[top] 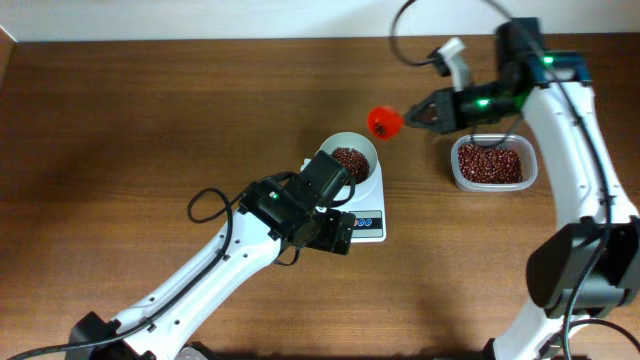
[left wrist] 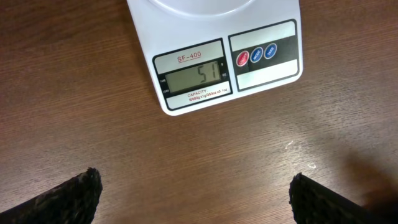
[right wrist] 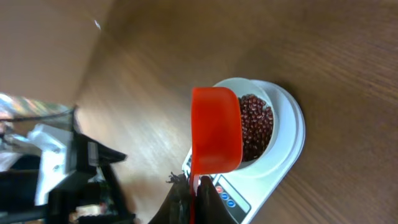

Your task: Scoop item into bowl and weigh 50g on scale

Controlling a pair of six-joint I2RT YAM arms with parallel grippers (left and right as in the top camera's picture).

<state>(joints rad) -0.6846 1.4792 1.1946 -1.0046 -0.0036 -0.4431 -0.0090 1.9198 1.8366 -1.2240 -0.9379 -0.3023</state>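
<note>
beans (top: 348,160) sit in the bowl (top: 366,146) on the scale (top: 372,200), mid-frame. right gripper (top: 410,117) clenched on a red scoop (top: 384,122) just upper right; left gripper (left wrist: 196,199) spread wide, empty.

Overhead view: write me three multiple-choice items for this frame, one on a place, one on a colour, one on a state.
1. The bowl sits: A on the scale; B beside it; C behind it.
2. The scoop is: A blue; B red; C green.
3. The right gripper is: A open; B shut on the scoop; C shut on the bowl.
Key: 1 A, the bowl rests on the scale's platform; 2 B, its cup is bright red; 3 B, the fingers clamp the scoop's handle.
</note>
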